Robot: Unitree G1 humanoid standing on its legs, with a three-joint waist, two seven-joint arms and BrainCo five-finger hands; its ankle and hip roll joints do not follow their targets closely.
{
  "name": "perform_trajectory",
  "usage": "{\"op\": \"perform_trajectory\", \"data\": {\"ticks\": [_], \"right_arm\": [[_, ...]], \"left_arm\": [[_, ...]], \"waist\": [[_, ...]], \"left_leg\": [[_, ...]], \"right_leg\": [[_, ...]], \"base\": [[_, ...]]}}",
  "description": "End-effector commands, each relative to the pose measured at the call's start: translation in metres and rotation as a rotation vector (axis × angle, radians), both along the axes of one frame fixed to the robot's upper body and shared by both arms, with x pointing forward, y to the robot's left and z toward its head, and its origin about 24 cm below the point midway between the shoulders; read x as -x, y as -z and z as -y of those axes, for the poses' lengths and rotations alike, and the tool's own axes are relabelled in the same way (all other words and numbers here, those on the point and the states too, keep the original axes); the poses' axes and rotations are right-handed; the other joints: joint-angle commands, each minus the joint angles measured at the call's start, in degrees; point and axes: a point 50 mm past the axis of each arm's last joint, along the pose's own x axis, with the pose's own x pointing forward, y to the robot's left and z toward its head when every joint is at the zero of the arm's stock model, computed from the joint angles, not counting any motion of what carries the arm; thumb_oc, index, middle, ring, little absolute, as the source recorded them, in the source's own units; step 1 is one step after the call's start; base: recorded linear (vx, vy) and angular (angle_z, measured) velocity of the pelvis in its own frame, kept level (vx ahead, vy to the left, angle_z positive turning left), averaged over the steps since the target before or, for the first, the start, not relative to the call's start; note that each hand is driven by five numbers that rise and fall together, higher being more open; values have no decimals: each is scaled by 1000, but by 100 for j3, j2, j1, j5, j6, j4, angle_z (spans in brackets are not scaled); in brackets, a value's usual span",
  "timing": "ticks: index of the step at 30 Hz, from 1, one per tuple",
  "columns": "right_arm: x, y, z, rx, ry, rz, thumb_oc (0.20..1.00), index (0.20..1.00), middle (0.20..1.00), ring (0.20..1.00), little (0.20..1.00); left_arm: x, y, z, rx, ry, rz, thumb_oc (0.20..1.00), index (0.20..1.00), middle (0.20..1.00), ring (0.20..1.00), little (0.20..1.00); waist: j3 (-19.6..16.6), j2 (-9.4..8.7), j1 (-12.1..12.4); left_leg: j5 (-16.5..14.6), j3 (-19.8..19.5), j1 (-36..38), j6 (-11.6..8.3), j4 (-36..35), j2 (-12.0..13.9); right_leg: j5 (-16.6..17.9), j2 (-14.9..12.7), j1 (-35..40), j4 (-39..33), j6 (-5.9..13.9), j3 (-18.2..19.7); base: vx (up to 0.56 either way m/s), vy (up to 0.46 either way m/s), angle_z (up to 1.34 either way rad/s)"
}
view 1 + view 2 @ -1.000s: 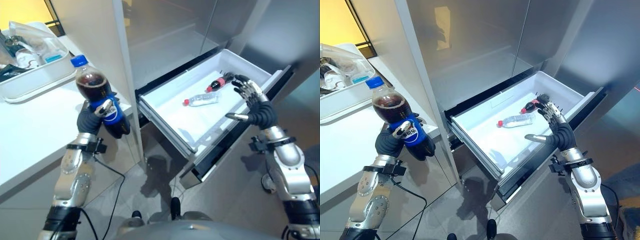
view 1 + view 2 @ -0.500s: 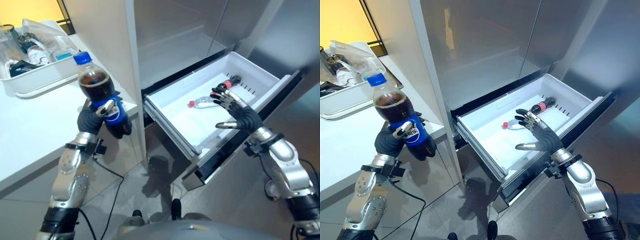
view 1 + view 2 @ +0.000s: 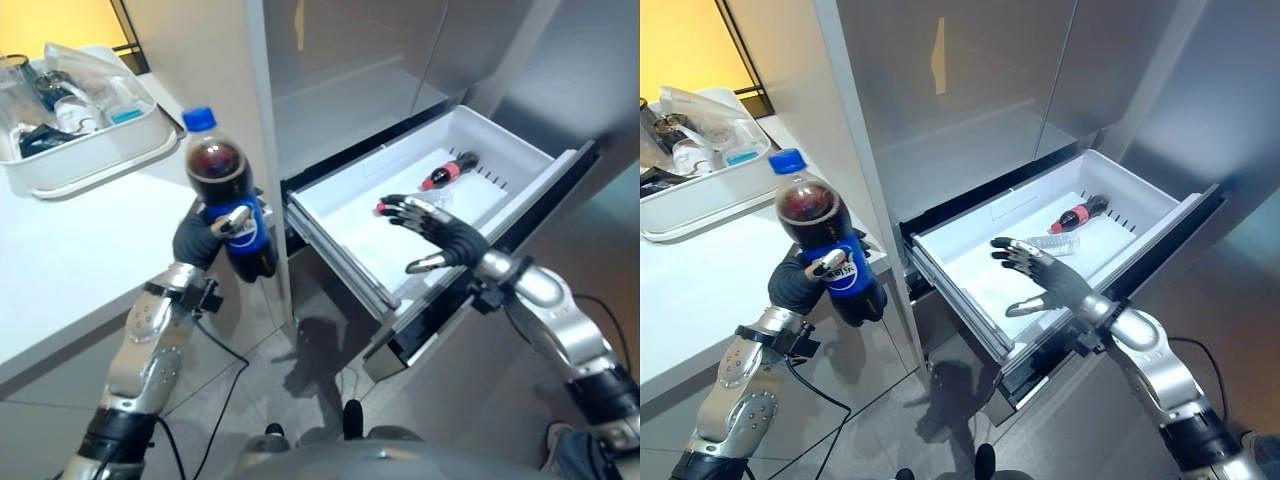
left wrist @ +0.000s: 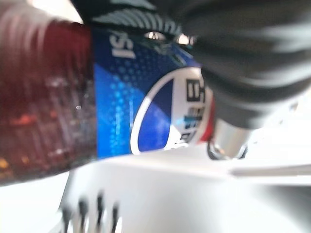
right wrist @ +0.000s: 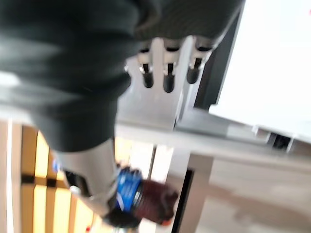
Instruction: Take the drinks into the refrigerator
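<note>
1. Two small drinks already lie in the white pull-out refrigerator drawer (image 3: 970,262): a dark bottle with a red cap (image 3: 1076,213) near its far wall and a clear plastic bottle (image 3: 1053,243) just beside that one, nearer the drawer's middle.
2. One large dark cola bottle with a blue cap and blue label (image 3: 826,235) is upright, outside the drawer and off its front left corner, over the edge of the white counter (image 3: 700,290).
3. Left hand (image 3: 800,282): fingers and thumb curled round the labelled lower half of the big bottle, as the left wrist view shows close up.
4. Right hand (image 3: 1047,285): fingers spread and straight, holding nothing, above the drawer's front half.
5. Handling, as I judge it: the bottle looks full, so heavy and top-weighted; its smooth plastic may slip and give a little under squeeze. A hold round the label band suits it; the free hand could support the base.
6. White tray of oddments (image 3: 85,160) sits on the counter, well behind the drawer's left side.
</note>
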Motion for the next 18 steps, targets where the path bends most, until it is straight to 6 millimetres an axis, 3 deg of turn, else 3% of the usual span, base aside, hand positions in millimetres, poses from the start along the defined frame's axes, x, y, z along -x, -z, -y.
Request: {"op": "perform_trajectory", "data": {"ticks": [1, 6, 10, 18], "right_arm": [[-16, -34, -17, -30, -85, 95, 1000, 1000, 1000, 1000, 1000], [-28, -48, -45, -49, -154, 122, 1000, 1000, 1000, 1000, 1000], [-31, -54, -56, -46, -180, 145, 1000, 1000, 1000, 1000, 1000], [-35, -26, -83, -126, -221, -39, 1000, 1000, 1000, 1000, 1000]], "left_arm": [[-4, -64, 26, 47, 168, 306, 200, 200, 200, 200, 200], [-10, -70, 36, -3, 217, 326, 200, 200, 200, 200, 200], [-11, -72, 43, -5, 249, 334, 200, 200, 200, 200, 200], [-8, -76, 67, -6, 360, 360, 200, 200, 200, 200, 200]], "waist": [[-298, 108, 226], [-332, 151, 257], [-339, 161, 272], [-362, 143, 295]], "left_leg": [[-442, -248, 218, 104, 25, -73], [-424, -229, 236, 96, 21, -77], [-420, -229, 243, 94, 17, -75], [-409, -271, 258, 89, 7, -77]], "right_leg": [[-603, -271, 89, 883, 520, -219], [-581, -268, 126, 850, 520, -196], [-567, -269, 139, 832, 523, -184], [-553, -273, 193, 818, 515, -219]], "base": [[0, 0, 0], [0, 0, 0], [0, 0, 0], [0, 0, 0]]}}
